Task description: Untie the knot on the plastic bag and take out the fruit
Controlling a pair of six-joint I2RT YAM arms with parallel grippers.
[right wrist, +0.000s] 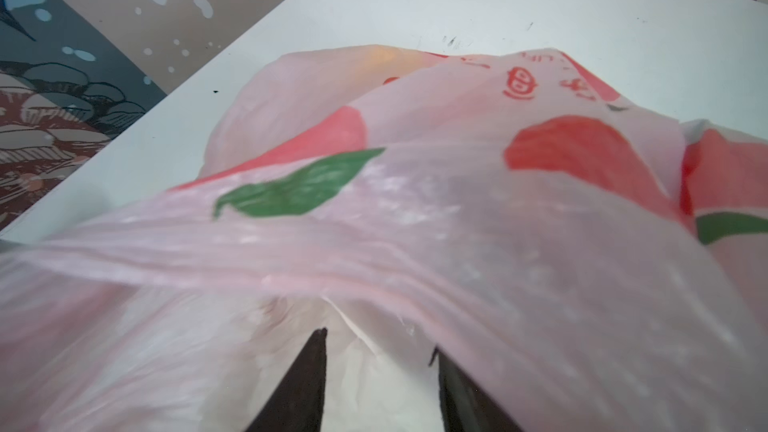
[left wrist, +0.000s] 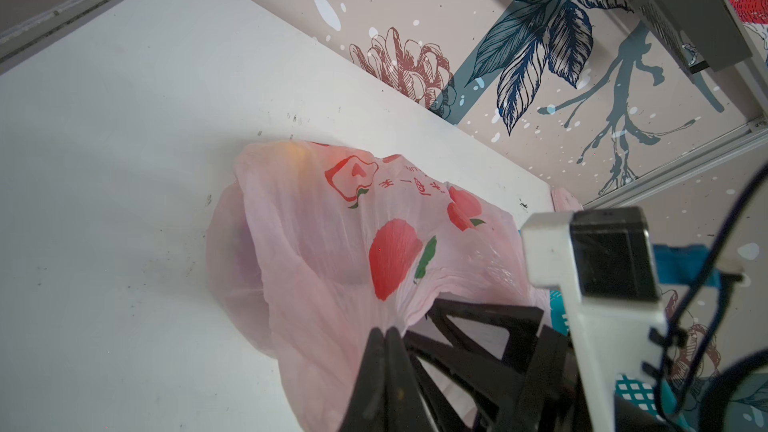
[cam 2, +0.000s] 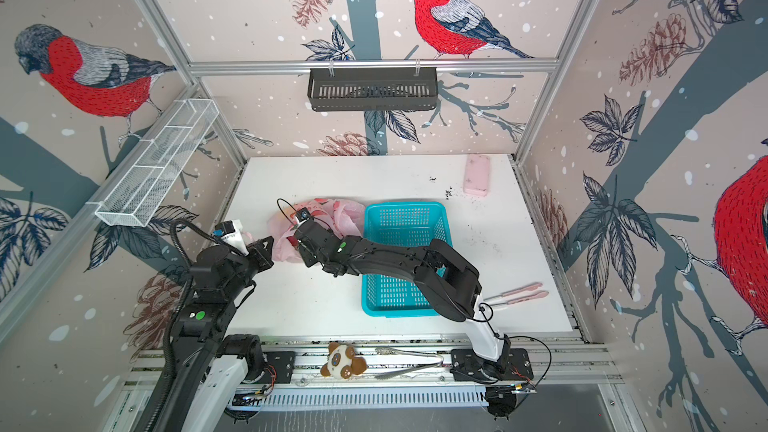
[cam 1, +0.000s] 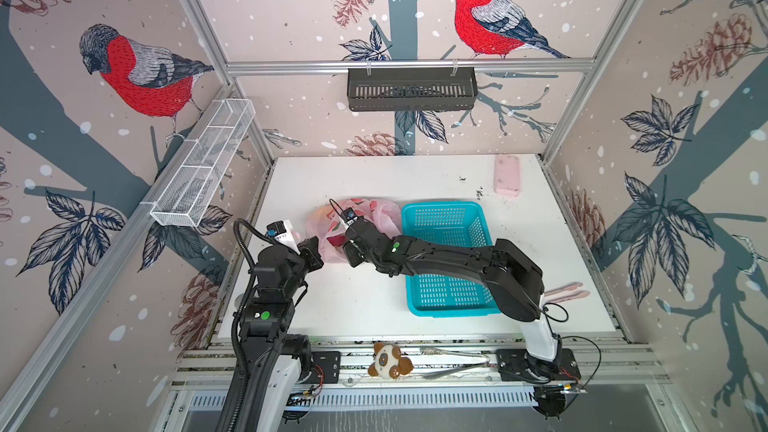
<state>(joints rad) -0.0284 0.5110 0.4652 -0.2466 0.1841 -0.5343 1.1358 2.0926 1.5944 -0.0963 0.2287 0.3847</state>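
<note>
The pale-pink plastic bag lies on the white table left of the basket, red fruit prints on its film. My left gripper is at the bag's near left side, shut on a pinch of film that fans out in folds from its tips. My right gripper reaches across the basket, open, its tips pushed into loose film, one finger partly under a fold. An orange glow of fruit shows through the far end. The knot is hidden.
A teal basket stands right of the bag under my right arm. A pink block lies at the back right, pink tongs at the right edge. A plush toy sits on the front rail.
</note>
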